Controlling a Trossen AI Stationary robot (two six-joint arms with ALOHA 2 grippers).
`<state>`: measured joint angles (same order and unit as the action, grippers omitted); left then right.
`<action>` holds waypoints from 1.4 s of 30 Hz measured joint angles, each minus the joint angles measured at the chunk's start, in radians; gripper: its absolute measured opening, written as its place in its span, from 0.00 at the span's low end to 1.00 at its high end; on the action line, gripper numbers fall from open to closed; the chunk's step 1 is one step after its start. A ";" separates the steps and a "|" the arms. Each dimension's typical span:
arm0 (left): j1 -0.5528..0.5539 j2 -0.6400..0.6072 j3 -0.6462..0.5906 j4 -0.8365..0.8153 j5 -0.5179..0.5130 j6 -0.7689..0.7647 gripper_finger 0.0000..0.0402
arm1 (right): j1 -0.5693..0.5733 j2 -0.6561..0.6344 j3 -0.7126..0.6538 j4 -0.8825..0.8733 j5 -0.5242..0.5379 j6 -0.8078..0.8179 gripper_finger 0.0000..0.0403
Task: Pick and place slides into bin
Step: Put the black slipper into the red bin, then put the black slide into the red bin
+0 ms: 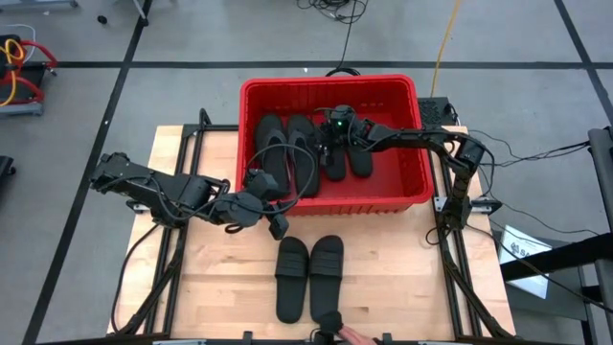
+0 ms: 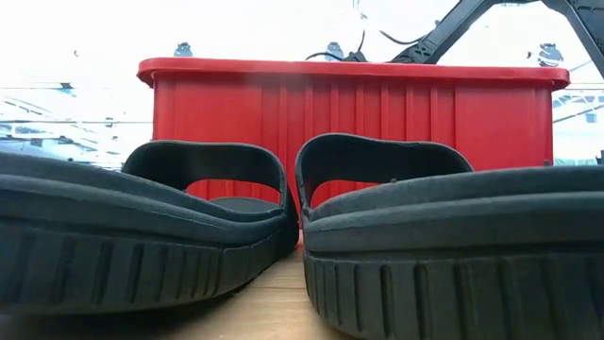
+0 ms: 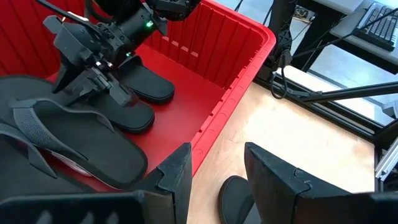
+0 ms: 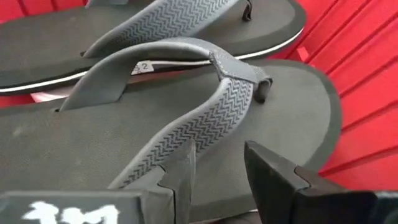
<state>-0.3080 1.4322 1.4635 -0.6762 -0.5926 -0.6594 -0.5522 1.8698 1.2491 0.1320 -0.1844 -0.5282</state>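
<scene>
The red bin (image 1: 251,144) stands at the table's far middle and holds several black sandals: thong-style ones (image 1: 287,153) at its left, wide-strap ones (image 1: 350,153) at its middle. Two black wide-strap slides (image 1: 292,278) (image 1: 327,270) lie side by side, soles down, on the table near the front edge. They fill the low view (image 2: 142,236) (image 2: 453,246). My left gripper (image 1: 279,226) (image 3: 217,180) is open and empty just outside the bin's near wall. My right gripper (image 1: 330,146) (image 4: 221,168) is open inside the bin, close over a thong sandal (image 4: 186,124).
A sliver of pale pink (image 4: 43,96) shows under the thong sandals. A small camera (image 1: 330,321) and a person's fingers (image 1: 356,336) are at the table's front edge. Bare wood lies to the left and right of the two slides.
</scene>
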 joint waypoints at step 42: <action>-0.228 0.107 -0.001 -0.114 0.045 0.087 0.35 | 0.465 -1.017 0.000 -0.820 0.000 0.167 0.01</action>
<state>-0.5364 1.5395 1.4629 -0.7899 -0.5480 -0.5722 -0.0875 0.8529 1.2491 -0.6879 -0.1841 -0.3608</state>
